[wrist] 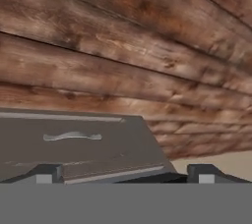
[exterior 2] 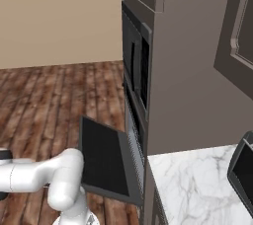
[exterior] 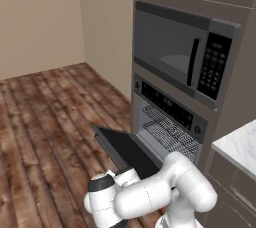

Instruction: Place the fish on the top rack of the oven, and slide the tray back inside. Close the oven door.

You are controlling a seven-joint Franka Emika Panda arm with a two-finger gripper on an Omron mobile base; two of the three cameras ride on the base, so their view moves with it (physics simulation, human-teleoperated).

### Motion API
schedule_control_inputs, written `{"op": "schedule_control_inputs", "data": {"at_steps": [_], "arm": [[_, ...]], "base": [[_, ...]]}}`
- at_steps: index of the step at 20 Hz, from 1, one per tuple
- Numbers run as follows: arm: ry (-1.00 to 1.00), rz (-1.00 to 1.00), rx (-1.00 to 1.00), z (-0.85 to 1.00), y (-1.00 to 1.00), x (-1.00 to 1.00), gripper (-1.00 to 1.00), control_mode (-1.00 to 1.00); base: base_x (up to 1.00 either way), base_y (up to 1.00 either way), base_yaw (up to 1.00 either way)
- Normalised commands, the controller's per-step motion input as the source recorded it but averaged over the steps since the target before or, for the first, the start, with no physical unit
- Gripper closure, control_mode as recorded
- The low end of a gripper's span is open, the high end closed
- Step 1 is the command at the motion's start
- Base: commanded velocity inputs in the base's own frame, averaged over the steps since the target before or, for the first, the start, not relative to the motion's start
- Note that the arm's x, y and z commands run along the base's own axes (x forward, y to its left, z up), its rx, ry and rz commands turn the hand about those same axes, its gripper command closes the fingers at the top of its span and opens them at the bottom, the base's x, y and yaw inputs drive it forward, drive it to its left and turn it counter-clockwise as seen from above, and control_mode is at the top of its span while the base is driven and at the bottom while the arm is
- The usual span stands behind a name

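While my gripper (wrist: 123, 173) hangs low with jaws spread wide and empty, it faces the floor and a cabinet panel with a silver handle (wrist: 72, 136). Door: dropped partly open. Oven (exterior: 167, 122): top rack (exterior: 165, 117) seated inside the cavity. Fish: I cannot locate it. Risk: closing the door early would leave the fish unplaced.
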Motion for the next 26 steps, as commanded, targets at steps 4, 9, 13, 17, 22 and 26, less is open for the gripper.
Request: {"op": "schedule_control_inputs", "data": {"at_steps": [4, 9, 13, 17, 22, 26], "arm": [[-0.01, -0.31, -0.45, 0.68, -0.47, 0.62, -1.00, -1.00], [-0.04, -0.32, -0.44, 0.59, -0.39, 0.69, -1.00, -1.00], [-0.07, -0.33, -0.44, 0.54, -0.34, 0.73, -1.00, -1.00], [-0.10, -0.32, -0.43, 0.50, -0.33, 0.75, -1.00, -1.00], [-0.11, -0.33, -0.42, 0.49, -0.31, 0.76, -1.00, -1.00], [-0.12, -0.33, -0.40, 0.49, -0.29, 0.77, -1.00, -1.00]], "base": [[0.00, 0.00, 0.00], [0.00, 0.00, 0.00], [0.00, 0.00, 0.00], [0.00, 0.00, 0.00], [0.00, 0.00, 0.00], [0.00, 0.00, 0.00]]}}
